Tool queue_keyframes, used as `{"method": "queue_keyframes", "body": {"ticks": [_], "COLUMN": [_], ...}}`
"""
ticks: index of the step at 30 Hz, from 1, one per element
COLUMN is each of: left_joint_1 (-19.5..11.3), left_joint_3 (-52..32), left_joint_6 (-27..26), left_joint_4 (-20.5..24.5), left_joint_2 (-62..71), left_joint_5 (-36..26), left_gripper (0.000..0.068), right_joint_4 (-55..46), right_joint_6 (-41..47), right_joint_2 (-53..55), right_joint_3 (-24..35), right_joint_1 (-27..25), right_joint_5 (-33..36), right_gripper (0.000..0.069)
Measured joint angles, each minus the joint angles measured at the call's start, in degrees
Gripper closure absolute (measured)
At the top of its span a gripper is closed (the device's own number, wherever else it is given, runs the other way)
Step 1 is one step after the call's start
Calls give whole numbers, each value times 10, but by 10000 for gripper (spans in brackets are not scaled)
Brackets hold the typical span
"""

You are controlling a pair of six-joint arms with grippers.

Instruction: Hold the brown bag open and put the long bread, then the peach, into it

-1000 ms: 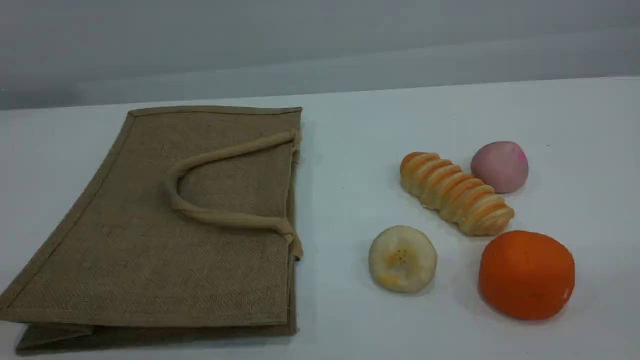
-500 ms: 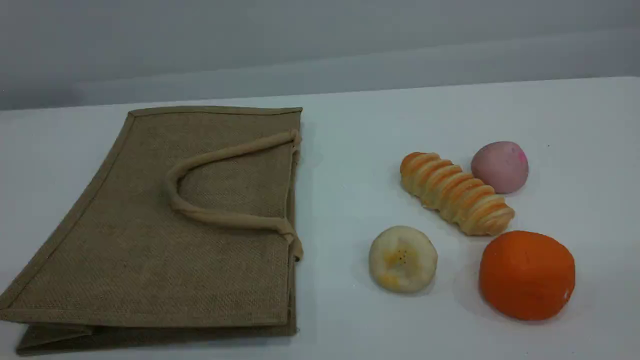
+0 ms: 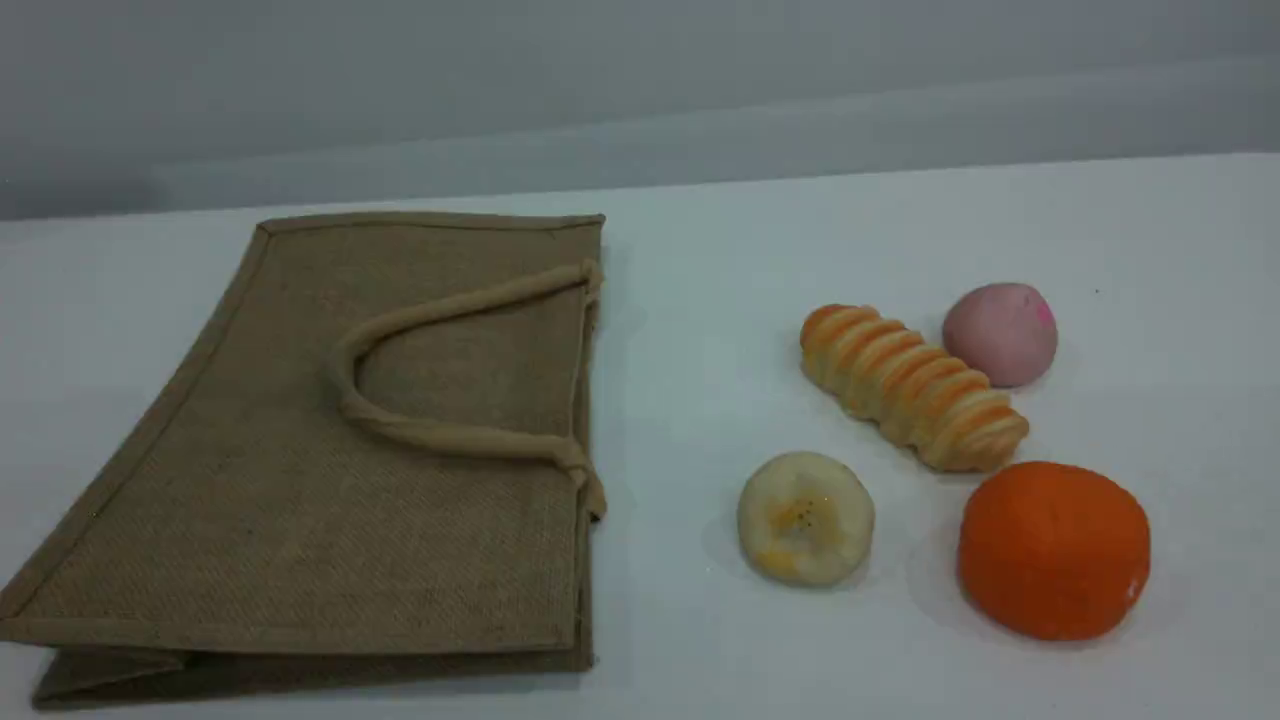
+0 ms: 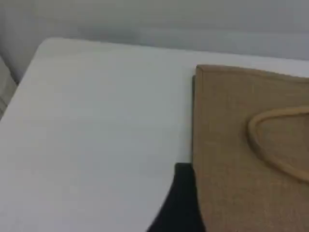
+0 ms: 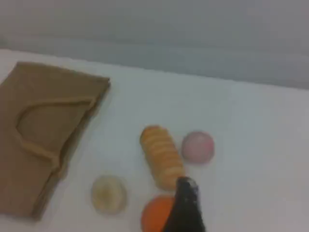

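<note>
The brown bag (image 3: 300,480) lies flat and closed on the left of the bench (image 3: 680,300), a tan woven tote with stitched edges, its mouth edge facing right; one beige loop handle (image 3: 420,432) rests on its upper face; the long bread (image 3: 912,388), golden with orange-brown ridges, lies slantwise to the right, well apart from the bag; the peach (image 3: 1000,333), a dusty-pink ball with a brighter pink spot, sits just beside the bread's far side.
</note>
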State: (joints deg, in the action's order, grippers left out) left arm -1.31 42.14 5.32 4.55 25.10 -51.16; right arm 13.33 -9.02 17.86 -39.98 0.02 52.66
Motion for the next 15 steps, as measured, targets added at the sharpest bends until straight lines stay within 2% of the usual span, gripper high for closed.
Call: {"method": "queue_keyframes", "body": {"ticks": [6, 11, 15], "left_joint_1": [0, 0, 0], "left_joint_3": [96, 155, 172], "left_joint_6": [0, 0, 0], "left_joint_4": [0, 0, -2], "left_joint_2": [173, 313, 407], "left_joint_5": [4, 6, 24], "left_gripper": [95, 105, 108], "right_joint_4": [-4, -5, -6], "right_joint_6": [0, 0, 0], "right_joint_2": [146, 262, 342], "right_joint_3": [-85, -146, -180], "right_joint_1": [0, 0, 0], "right_joint_5": [-58, -58, -58], "right_gripper": [172, 172, 172]}}
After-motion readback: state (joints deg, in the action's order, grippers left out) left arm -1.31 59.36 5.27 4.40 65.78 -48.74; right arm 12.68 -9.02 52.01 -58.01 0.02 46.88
